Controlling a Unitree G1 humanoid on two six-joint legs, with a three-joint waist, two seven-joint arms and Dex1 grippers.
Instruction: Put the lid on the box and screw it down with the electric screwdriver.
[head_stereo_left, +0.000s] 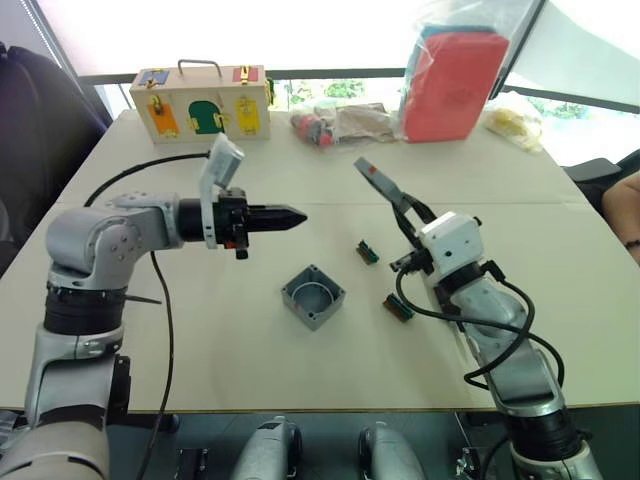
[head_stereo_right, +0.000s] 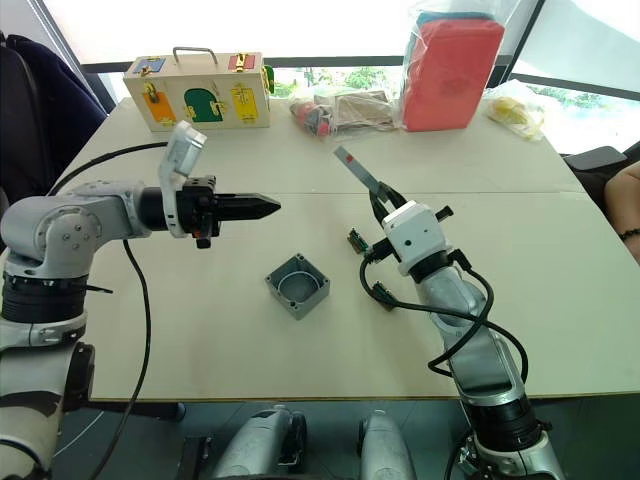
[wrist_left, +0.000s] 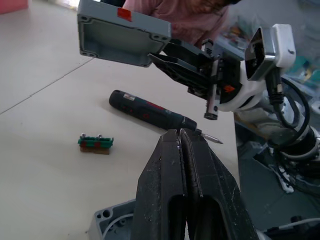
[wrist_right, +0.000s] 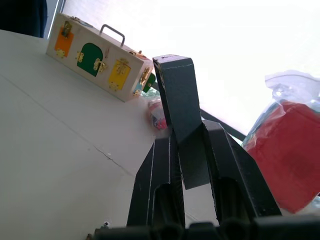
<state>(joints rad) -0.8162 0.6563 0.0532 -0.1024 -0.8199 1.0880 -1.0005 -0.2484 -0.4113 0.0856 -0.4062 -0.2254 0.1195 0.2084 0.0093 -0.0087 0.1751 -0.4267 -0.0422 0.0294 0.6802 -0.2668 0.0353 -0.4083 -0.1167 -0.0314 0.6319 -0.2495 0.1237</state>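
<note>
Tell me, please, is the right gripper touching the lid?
Touching: in the right wrist view the right gripper has its fingers clamped on the lid.

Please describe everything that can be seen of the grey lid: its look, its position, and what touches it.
The lid is a thin square plate of grey plastic with a raised rim, a screw hole at the corners and a small red mark near one edge. The right gripper holds it by one edge between its black fingers, in the air above the table, tilted and apart from the open box. Nothing else touches it.
</note>
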